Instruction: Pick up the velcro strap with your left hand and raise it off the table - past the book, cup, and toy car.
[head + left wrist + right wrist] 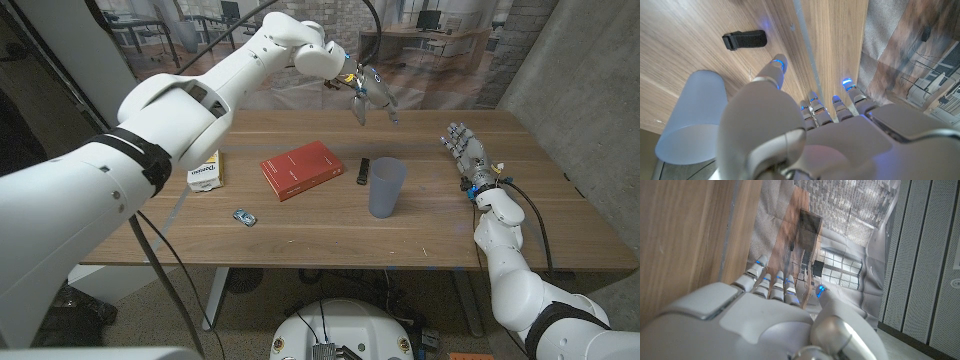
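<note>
- The velcro strap (365, 171), small and black, lies flat on the wooden table (300, 225); it sits just beside the translucent blue cup (386, 187), between the cup and the red book (301, 169); the left wrist view shows it (744, 39) on bare wood near the cup (687, 120).
- The left hand (368, 93) hangs in the air above the table's far edge, beyond the strap; its fingers (776, 68) are apart and hold nothing.
- The right hand (468, 157) stands near the table's right side, fingers extended and spread, empty.
- A small blue toy car (243, 215) stands near the front edge, in front of the book; a white box (205, 172) lies left of the book.
</note>
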Available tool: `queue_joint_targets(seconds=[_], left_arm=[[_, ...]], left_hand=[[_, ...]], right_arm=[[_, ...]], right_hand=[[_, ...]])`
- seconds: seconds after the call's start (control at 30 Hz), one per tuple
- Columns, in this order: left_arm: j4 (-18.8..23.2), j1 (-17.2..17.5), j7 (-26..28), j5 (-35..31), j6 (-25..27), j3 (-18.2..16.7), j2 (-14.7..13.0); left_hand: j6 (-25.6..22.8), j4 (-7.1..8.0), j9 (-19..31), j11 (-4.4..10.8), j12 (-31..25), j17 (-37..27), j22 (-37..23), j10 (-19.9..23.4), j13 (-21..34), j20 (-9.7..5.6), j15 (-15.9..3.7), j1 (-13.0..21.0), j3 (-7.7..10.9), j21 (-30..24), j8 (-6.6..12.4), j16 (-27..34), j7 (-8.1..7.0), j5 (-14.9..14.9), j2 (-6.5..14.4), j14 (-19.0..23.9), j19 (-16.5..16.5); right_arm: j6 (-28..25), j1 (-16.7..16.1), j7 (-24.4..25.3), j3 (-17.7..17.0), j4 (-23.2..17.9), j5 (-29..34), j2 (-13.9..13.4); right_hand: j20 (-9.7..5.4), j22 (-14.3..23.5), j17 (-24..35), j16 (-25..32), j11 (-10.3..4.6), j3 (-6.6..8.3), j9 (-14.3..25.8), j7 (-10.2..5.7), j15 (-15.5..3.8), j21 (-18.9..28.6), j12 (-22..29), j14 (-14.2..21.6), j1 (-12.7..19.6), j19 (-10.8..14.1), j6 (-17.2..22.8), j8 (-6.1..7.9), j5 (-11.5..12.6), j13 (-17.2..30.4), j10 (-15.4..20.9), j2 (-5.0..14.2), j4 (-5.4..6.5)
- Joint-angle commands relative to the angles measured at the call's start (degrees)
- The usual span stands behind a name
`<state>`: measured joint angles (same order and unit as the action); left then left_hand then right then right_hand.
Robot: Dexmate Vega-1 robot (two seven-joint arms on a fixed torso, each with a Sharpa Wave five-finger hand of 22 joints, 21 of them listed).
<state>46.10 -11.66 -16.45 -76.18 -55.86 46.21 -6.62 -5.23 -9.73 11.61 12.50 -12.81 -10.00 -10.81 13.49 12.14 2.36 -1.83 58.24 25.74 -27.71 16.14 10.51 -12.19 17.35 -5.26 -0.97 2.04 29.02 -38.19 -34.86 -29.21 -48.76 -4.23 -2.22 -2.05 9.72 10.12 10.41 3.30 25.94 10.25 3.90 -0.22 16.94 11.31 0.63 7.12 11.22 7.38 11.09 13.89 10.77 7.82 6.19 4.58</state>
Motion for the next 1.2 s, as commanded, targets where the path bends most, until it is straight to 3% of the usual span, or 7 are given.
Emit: queue_joint_targets(seconds=[0.03, 0.57, 1.2], left_arm=[[-3.85, -1.48, 3.19, -1.59, -0.27, 3.00, 1.00], [-11.67, -4.31, 7.77, -3.08, -0.85, 6.55, 3.75], [-16.85, -5.53, 12.49, -4.56, -1.34, 10.09, 5.25]], left_hand=[[0.63, 0.12, 0.11, -0.12, 0.17, -0.12, -0.17, -0.67, 0.35, 0.42, -0.55, 0.73, -0.57, 0.45, 0.36, -0.13, 0.00, -0.18, -0.25, -0.79, -0.19], [-0.17, 0.92, 0.19, -0.23, 0.15, -0.16, -0.22, -1.14, 0.59, 0.11, -0.90, 0.50, -3.41, 1.06, 1.15, -0.12, 0.16, -0.72, -1.80, -1.66, -0.66], [-2.03, 1.18, 0.25, -0.34, -0.68, -0.15, -0.29, 0.33, 0.93, 0.12, -1.18, 1.89, -4.84, 1.43, 2.38, 0.08, 0.24, -0.53, -0.87, -1.58, -0.52]], right_arm=[[1.09, 1.29, 0.06, -0.21, 2.02, 0.41, -0.48], [2.14, 2.61, 0.37, -0.49, 4.40, 0.97, -0.66], [3.68, 4.34, 0.63, -0.88, 7.50, 1.68, -1.07]], right_hand=[[-0.41, 0.20, 0.21, 0.47, 0.07, 0.09, 0.33, -0.09, -0.02, -0.24, 0.28, 0.37, 0.13, 0.53, 0.36, 0.14, 0.50, 0.33, 0.29, -0.69, -0.20], [-0.60, 0.21, 0.23, 0.53, 0.03, -0.27, 0.34, -0.06, 0.01, -0.74, 0.32, 0.65, -0.13, 0.15, 0.66, 0.19, 0.67, 0.33, 0.55, -1.25, -0.28], [-0.68, 0.24, 0.30, 0.57, 0.43, -0.48, 0.34, 0.22, 0.23, -1.20, 0.31, 0.89, -0.58, 0.02, 0.64, 0.10, 0.80, 0.34, 0.77, -1.17, -0.06]])
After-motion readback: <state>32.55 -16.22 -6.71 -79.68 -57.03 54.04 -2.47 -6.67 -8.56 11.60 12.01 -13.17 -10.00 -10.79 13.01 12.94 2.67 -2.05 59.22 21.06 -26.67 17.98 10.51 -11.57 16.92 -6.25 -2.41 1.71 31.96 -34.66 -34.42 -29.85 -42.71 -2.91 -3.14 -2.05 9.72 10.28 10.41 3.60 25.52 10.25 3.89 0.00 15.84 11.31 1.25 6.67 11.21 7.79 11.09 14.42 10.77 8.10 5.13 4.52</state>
